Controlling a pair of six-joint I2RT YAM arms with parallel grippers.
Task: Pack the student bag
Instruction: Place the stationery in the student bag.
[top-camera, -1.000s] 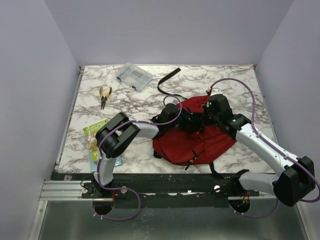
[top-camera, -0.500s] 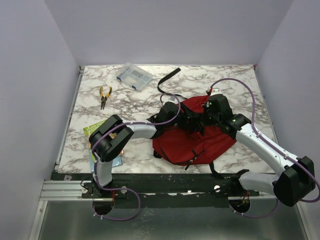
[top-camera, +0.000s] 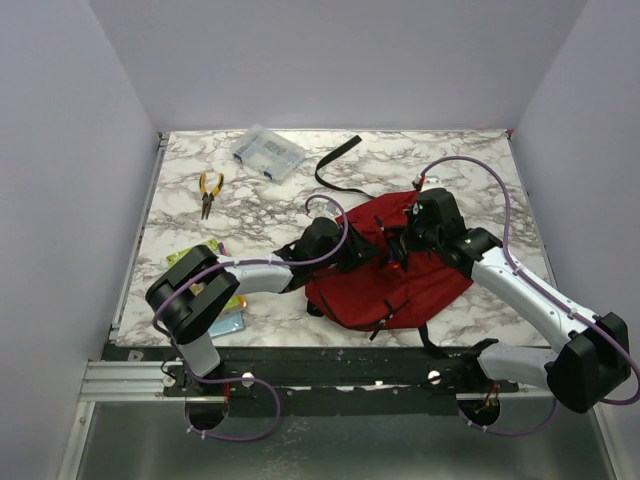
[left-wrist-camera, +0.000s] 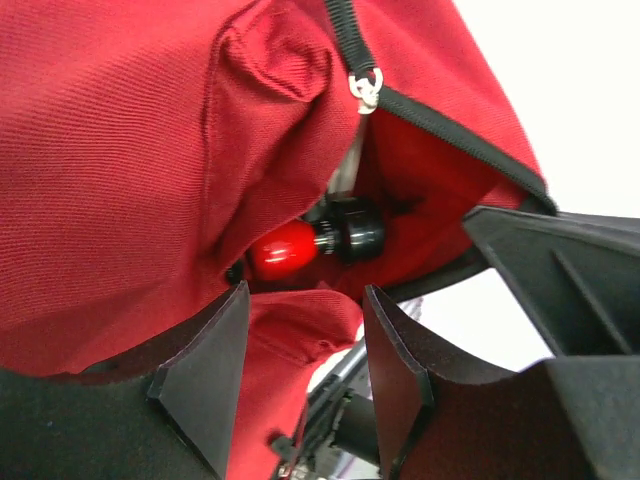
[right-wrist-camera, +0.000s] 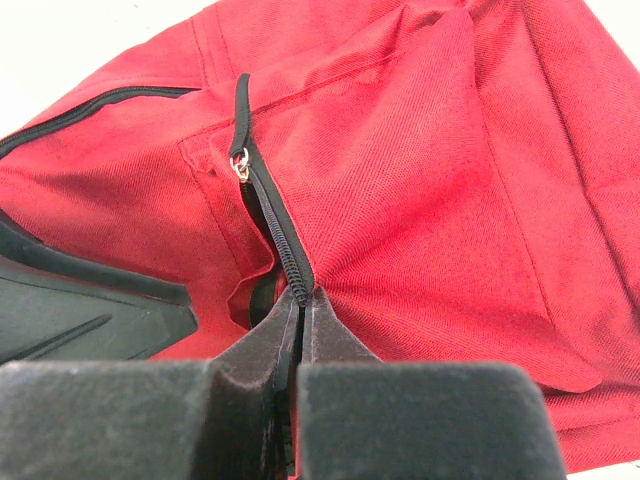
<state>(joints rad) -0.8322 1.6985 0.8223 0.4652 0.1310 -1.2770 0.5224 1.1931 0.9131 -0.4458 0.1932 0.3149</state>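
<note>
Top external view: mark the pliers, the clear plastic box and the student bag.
pliers (top-camera: 207, 195), top external view, at the pivot between handles and jaws.
clear plastic box (top-camera: 267, 153), top external view, middle of its lid.
student bag (top-camera: 385, 288), top external view, bare red fabric, near half.

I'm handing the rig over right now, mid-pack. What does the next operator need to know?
Left gripper: jaws open, empty, at the mouth of the student bag.
Right gripper: jaws shut on the bag's zip edge, holding the mouth open.
Done: a red-handled tool lies inside the bag.
Out on the table: pliers, clear plastic box, green packet by the left arm.
Likely left: load those, then close the zip.
</note>
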